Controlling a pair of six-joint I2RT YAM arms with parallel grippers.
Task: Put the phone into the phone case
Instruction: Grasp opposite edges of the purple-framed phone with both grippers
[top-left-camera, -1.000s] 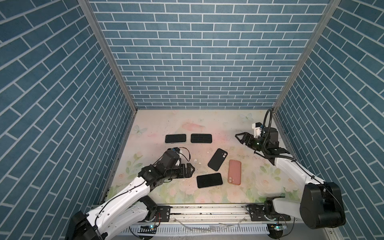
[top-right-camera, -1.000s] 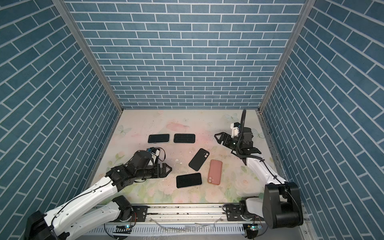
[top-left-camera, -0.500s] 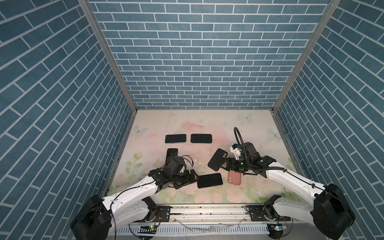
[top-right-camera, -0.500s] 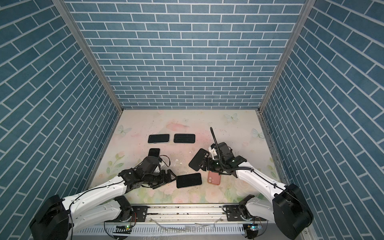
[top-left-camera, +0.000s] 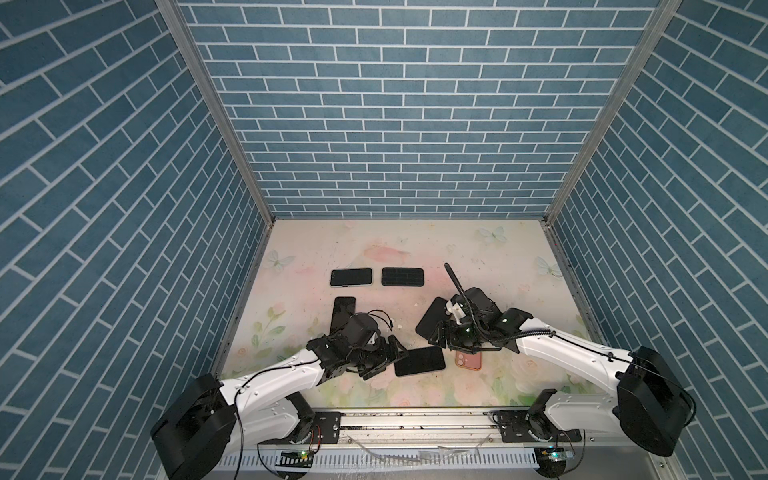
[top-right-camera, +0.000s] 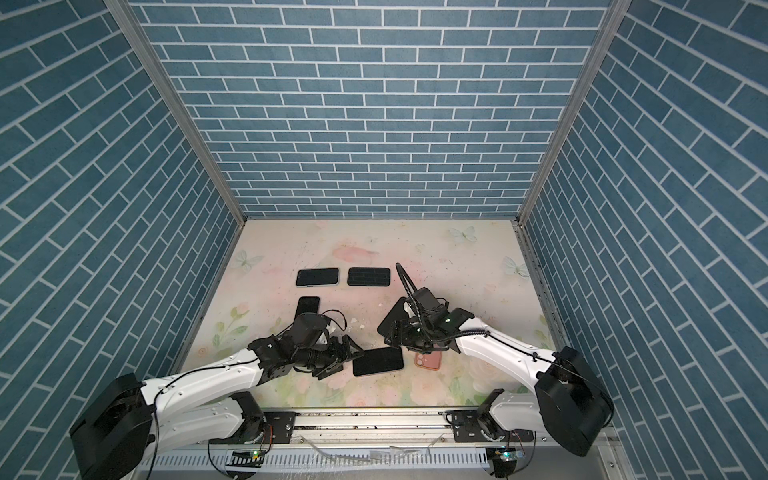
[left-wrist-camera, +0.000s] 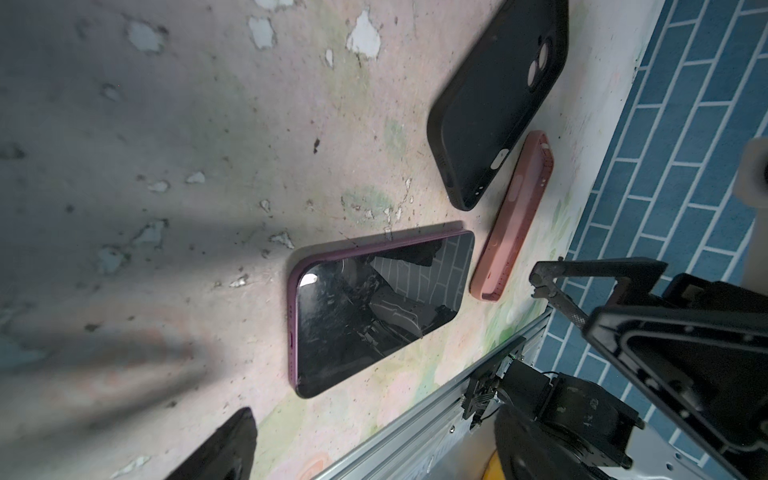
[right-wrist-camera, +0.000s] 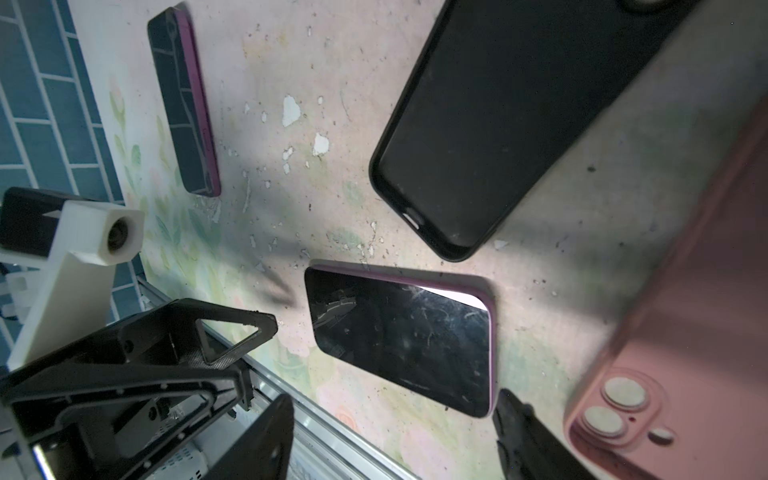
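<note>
near the front edge the phone (top-left-camera: 419, 360) lies screen up just beside the pink case (top-left-camera: 469, 360), not yet in it, with the left gripper (top-left-camera: 388, 357) and right gripper (top-left-camera: 440, 338) close by, both spread wide and empty, so the whole job seems left.

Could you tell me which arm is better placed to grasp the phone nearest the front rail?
Probably left: the left fingers, open, sit at the short end of the phone, while the right fingers hang above the pink case and black case.
</note>
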